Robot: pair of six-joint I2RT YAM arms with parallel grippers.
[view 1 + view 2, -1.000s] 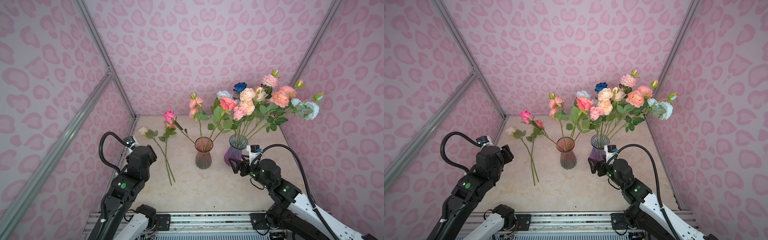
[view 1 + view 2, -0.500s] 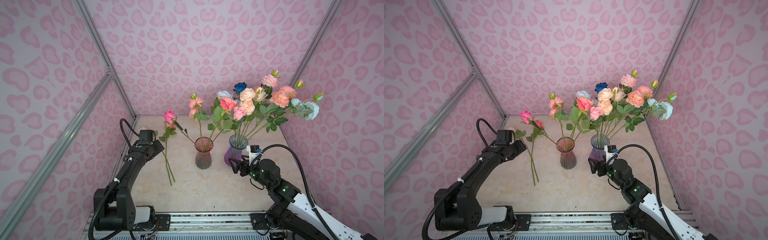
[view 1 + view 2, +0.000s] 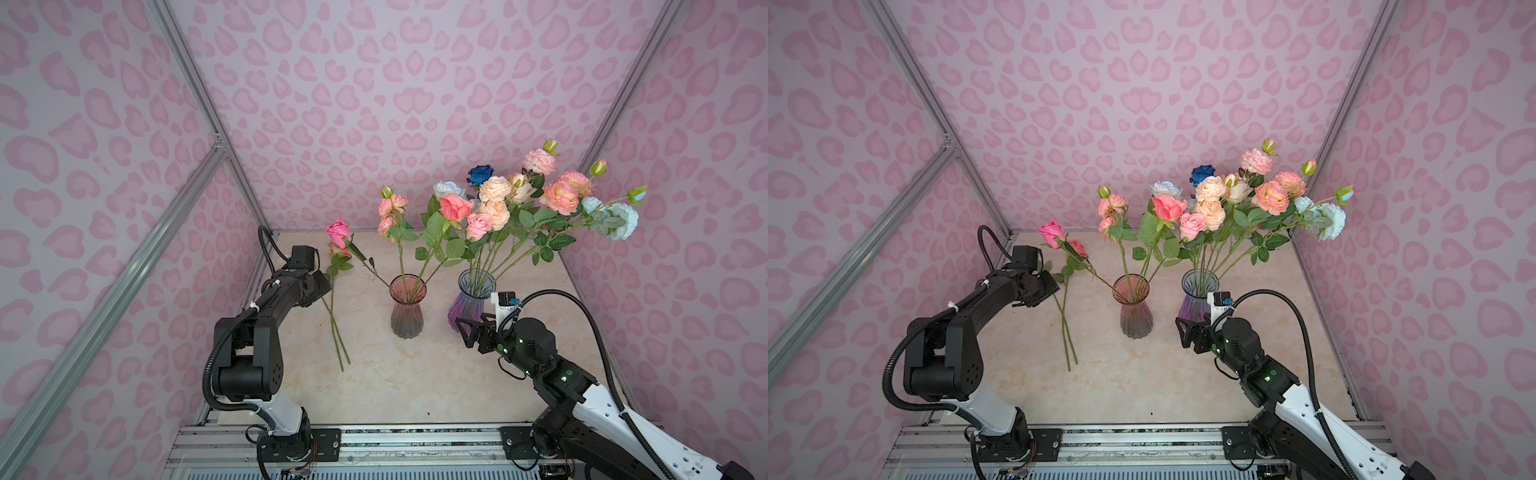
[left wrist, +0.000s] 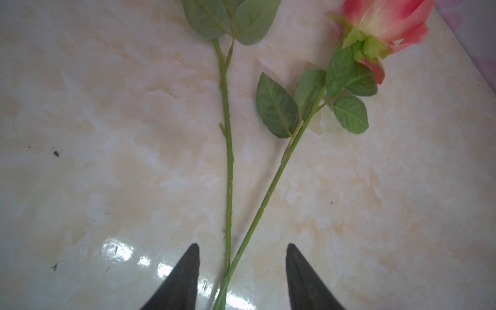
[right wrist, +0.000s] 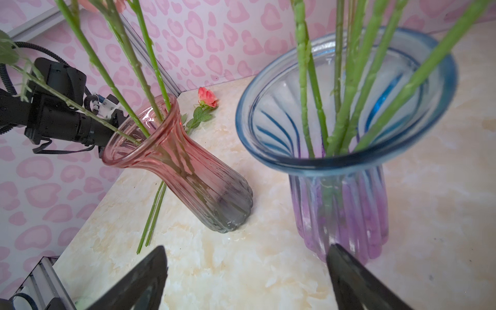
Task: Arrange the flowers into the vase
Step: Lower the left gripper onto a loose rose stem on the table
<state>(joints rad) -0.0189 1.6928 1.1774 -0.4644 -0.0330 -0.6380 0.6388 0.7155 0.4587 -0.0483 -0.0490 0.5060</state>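
My left fingers (image 4: 188, 276) stood partly apart, straddling two loose stems (image 4: 228, 174) that lay crossed on the bench (image 4: 107, 134). They gripped neither. My right fingers (image 5: 145, 279) gaped wide and empty near the purple vase (image 5: 341, 204). The remaining flowers (image 3: 490, 208) stood in it and the pink vase (image 3: 408, 307).

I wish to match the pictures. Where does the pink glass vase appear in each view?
Top view: pink glass vase at the middle of the table.
Top view: the same place.
Left wrist: not in it.
Right wrist: beside the blue-rimmed vase, pink wall here.
Shared landmark: the two loose stems lying on the table, in all four views.
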